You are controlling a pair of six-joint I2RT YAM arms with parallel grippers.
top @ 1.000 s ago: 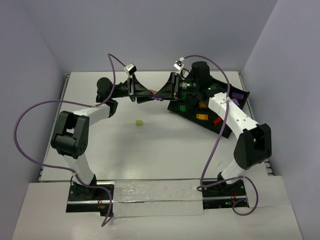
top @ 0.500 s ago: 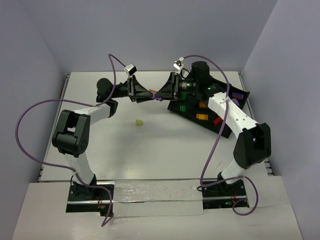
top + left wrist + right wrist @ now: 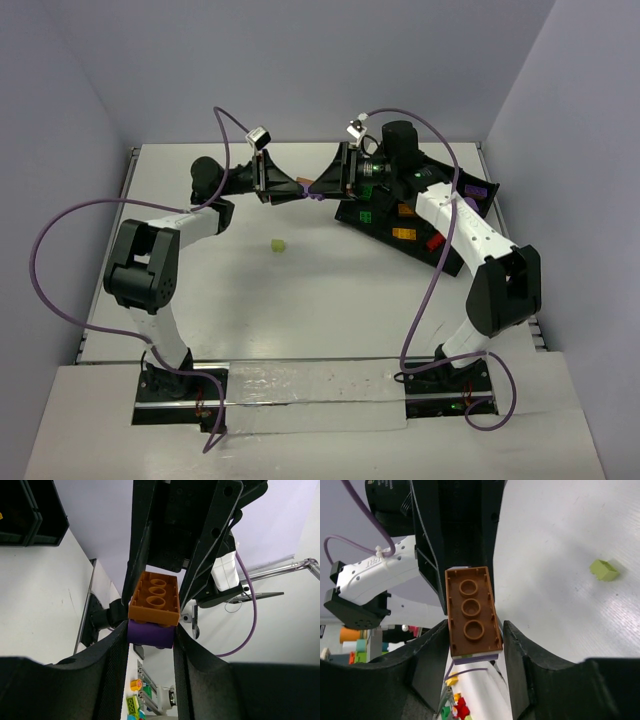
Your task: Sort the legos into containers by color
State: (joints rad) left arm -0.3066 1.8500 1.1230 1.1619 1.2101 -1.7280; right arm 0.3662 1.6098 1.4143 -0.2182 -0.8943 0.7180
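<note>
A two-brick lego cluster [image 3: 312,190] hangs in the air between both grippers at the table's far middle. My left gripper [image 3: 150,631] is shut on the purple brick [image 3: 150,633]. The orange brick [image 3: 154,596] is stuck onto it. My right gripper [image 3: 474,630] stands around the orange brick [image 3: 471,612], with a thin gap at its right finger [image 3: 520,665]. A yellow-green brick [image 3: 278,245] lies alone on the table. The black divided tray [image 3: 400,246] at the right holds green, orange, red and purple legos in separate compartments.
The tray's corner [image 3: 30,510] shows at the top left of the left wrist view. The loose yellow-green brick [image 3: 604,570] lies left of the right gripper's fingers. Purple cables loop over both arms. The side walls stand close to the table edges.
The two grippers and the cluster between them have stayed at the same height. The right gripper's jaws have eased apart around the orange brick.
</note>
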